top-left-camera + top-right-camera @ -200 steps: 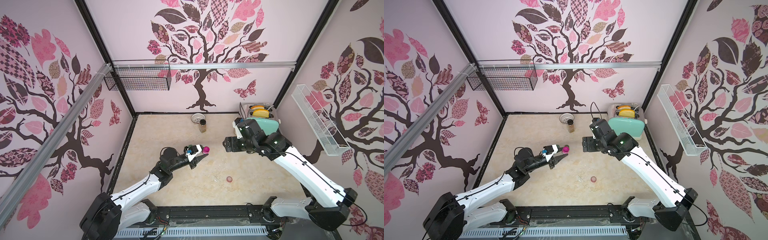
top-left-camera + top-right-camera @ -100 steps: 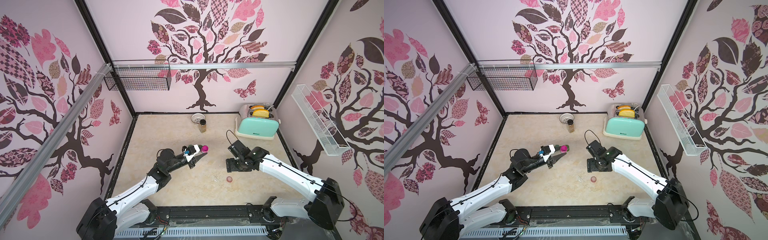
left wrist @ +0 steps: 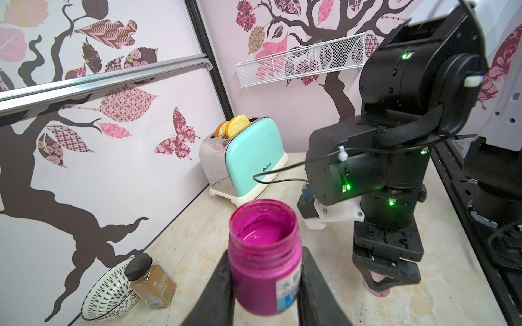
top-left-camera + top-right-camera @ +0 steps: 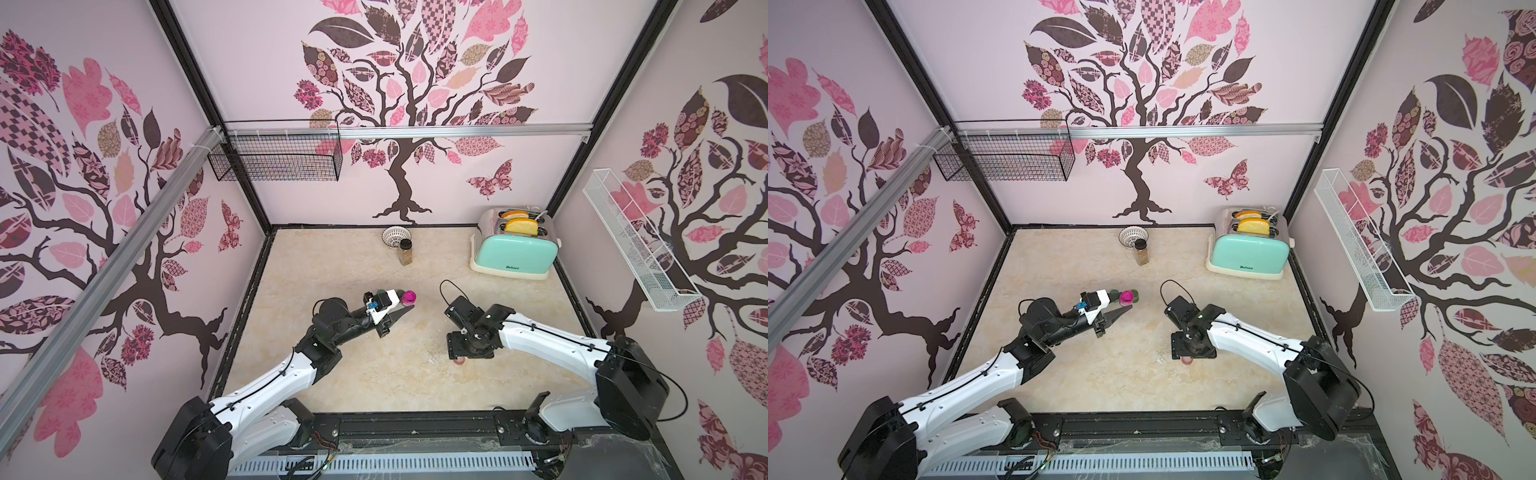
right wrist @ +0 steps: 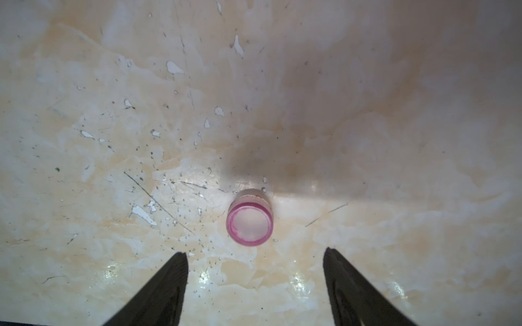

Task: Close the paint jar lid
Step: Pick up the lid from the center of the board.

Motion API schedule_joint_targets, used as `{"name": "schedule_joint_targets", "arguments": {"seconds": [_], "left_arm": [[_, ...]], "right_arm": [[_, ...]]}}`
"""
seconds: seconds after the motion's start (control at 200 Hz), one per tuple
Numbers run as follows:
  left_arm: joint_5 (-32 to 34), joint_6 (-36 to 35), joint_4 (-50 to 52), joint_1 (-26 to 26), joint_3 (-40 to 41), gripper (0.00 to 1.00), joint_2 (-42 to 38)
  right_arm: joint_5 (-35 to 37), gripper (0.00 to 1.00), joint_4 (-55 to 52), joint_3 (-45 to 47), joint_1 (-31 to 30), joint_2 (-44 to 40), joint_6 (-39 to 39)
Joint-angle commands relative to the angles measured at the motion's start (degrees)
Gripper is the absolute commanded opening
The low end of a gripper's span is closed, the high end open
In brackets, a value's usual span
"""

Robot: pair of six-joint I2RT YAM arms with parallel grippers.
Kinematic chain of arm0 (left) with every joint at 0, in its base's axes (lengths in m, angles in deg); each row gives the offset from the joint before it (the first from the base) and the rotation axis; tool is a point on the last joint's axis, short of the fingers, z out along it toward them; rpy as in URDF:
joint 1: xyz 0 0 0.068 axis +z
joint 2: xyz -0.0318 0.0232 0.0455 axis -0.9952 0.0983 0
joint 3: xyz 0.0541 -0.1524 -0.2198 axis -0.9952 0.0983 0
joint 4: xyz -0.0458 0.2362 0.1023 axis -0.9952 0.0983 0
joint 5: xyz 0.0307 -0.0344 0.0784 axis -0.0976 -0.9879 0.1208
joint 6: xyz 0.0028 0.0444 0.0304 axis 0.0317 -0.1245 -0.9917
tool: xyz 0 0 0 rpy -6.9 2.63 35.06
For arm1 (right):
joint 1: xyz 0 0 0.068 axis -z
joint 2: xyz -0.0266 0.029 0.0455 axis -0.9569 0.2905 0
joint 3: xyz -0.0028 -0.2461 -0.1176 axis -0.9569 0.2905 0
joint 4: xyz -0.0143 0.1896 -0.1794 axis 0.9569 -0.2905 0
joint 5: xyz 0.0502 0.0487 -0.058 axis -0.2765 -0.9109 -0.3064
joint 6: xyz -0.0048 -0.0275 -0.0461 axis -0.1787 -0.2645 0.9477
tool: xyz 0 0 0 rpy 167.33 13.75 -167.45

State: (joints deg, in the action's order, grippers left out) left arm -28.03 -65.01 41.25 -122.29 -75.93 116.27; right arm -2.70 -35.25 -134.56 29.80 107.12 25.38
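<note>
Our left pincer [image 3: 265, 282] clamps the round, glossy magenta paint jar [image 3: 264, 254], uncapped; our right pincer [image 5: 254, 252] hangs spread, pointing down over the ribbed, pink-rimmed lid [image 5: 249, 223] on the scratched tabletop [image 5: 84, 84].

The left arm [image 4: 266, 382] and right arm [image 4: 548, 343] share glossy white link shells dotted with small dark screws, joined by black cylindrical joints and bulky black shoulder housings. The left wrist carries a white bracket [image 4: 384, 305] with a blue part. The right wrist shows green lights [image 3: 348, 186], a white zip tie [image 3: 342, 148] and a braided black cable sleeve [image 3: 409, 127]. The jaws are matte black tapering wedges.
</note>
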Motion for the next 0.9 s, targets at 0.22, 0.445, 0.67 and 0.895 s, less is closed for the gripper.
{"name": "schedule_joint_targets", "arguments": {"seconds": [0.22, 0.445, 0.67, 0.895], "left_arm": [[0.56, -0.97, 0.00, -0.21, 0.44, 0.20, -0.86], [0.47, -1.12, 0.17, -0.17, 0.40, 0.20, -0.94], [0.29, -1.30, 0.44, -0.21, 0.23, 0.20, -0.87], [0.12, -1.23, 0.52, -0.21, 0.40, 0.20, -1.47]], "right_arm": [[0.85, 0.66, 3.15, 0.02, -1.51, 4.52, -1.46], [0.46, 0.58, 4.42, 0.95, -1.52, 6.02, -1.75], [0.29, 0.53, 5.14, 1.26, -1.56, 7.05, -1.78], [0.52, 0.49, 5.14, 1.53, -1.56, 6.88, -1.94]]}}
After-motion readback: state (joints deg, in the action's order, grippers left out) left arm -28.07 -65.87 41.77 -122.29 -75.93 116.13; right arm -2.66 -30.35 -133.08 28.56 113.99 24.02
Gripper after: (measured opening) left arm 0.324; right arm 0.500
